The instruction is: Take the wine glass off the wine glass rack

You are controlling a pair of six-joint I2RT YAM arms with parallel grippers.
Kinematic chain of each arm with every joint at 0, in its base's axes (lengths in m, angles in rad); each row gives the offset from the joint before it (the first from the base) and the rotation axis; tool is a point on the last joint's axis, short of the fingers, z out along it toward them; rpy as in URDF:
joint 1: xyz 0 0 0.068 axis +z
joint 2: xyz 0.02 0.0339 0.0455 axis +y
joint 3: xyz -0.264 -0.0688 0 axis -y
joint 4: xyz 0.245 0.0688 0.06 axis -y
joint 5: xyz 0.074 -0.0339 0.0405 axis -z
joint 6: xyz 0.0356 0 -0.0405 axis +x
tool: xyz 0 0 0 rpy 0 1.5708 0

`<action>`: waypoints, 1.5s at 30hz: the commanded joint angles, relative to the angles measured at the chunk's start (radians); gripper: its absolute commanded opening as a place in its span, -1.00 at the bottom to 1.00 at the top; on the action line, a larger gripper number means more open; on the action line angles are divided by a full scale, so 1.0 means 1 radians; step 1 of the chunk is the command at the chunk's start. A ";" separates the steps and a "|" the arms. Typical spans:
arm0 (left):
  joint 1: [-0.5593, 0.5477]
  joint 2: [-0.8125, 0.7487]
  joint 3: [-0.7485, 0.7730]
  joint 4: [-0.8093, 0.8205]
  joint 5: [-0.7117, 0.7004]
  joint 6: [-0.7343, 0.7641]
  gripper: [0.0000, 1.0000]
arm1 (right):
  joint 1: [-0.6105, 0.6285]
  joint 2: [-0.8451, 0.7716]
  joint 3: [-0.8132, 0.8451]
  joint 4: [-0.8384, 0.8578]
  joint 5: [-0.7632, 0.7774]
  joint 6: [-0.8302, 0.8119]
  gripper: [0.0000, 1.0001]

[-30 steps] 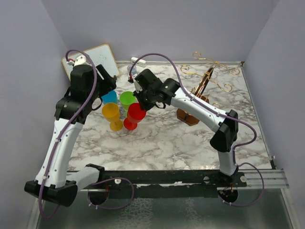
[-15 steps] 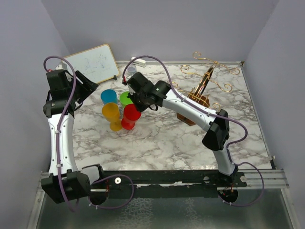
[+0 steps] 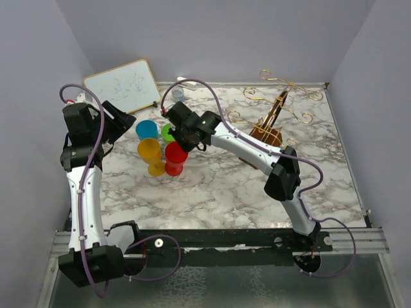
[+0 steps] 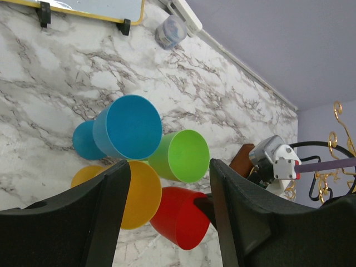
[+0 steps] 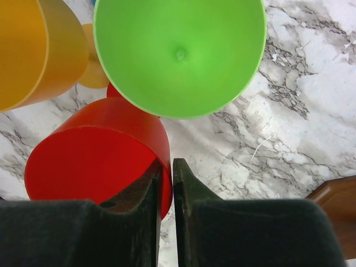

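2 arms bend inward; right tool [image 5: 167, 164] pinches red glass [image 5: 94, 161], left tool [image 4: 169, 165] wide.

Bright, even light falls from overhead onto the white-and-grey marble tabletop [image 3: 218, 186], so shadows stay faint and soft-edged, gathering only close around the red plastic wine glass [image 3: 176, 153]. The overhead view is sharp throughout, its walls splaying outward toward 10 and 2 o'clock. In both wrist views the black fingers [image 4: 105, 222] of the left gripper [image 4: 169, 163] and the black fingers [image 5: 217, 233] of the right gripper [image 5: 167, 163] sit at 6 o'clock, dark and slightly soft. The lime-green plastic wine glass [image 5: 178, 55] glows evenly, without glare.
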 commanded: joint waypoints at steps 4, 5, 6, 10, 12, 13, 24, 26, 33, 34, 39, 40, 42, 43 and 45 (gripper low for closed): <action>0.001 -0.017 -0.017 0.036 0.037 0.004 0.22 | 0.014 0.028 0.051 -0.021 0.011 0.008 -0.50; 0.001 -0.018 -0.019 0.036 0.037 0.005 0.22 | 0.014 0.028 0.057 -0.021 0.004 0.004 -0.46; 0.001 -0.020 -0.020 0.036 0.037 0.006 0.22 | 0.016 0.027 0.064 -0.021 -0.002 0.000 -0.45; 0.002 -0.026 -0.025 0.035 0.037 0.007 0.22 | 0.021 0.024 0.096 -0.029 0.009 -0.001 -0.44; 0.000 -0.029 -0.027 0.034 0.035 0.009 0.22 | 0.023 0.015 0.101 -0.028 0.010 -0.001 -0.44; 0.000 -0.031 -0.029 0.034 0.034 0.010 0.22 | 0.023 0.009 0.102 -0.028 0.009 0.000 -0.44; -0.005 -0.038 -0.026 0.048 0.049 0.036 0.22 | 0.035 -0.144 0.089 -0.019 0.003 -0.003 -0.42; -0.019 -0.040 -0.007 0.060 0.055 0.069 0.22 | 0.035 -0.188 0.072 -0.014 -0.005 -0.017 -0.38; -0.147 -0.050 0.097 0.078 0.006 0.224 0.21 | 0.036 -0.419 -0.142 0.172 -0.029 -0.090 -0.10; -0.182 -0.057 0.104 0.074 -0.019 0.255 0.22 | 0.035 -0.458 -0.193 0.212 -0.011 -0.090 -0.04; -0.310 -0.137 0.082 0.059 -0.179 0.358 0.23 | 0.036 -0.672 -0.426 0.360 0.151 -0.079 0.25; -0.319 -0.162 0.064 0.065 -0.200 0.361 0.24 | 0.035 -0.723 -0.471 0.383 0.185 -0.070 0.27; -0.326 -0.213 0.027 0.081 -0.225 0.364 0.25 | 0.036 -0.827 -0.569 0.436 0.232 -0.053 0.33; -0.326 -0.235 0.011 0.088 -0.235 0.364 0.25 | 0.035 -0.884 -0.618 0.462 0.251 -0.049 0.41; -0.328 -0.265 -0.008 0.087 -0.249 0.367 0.25 | 0.036 -0.992 -0.707 0.501 0.283 -0.039 0.58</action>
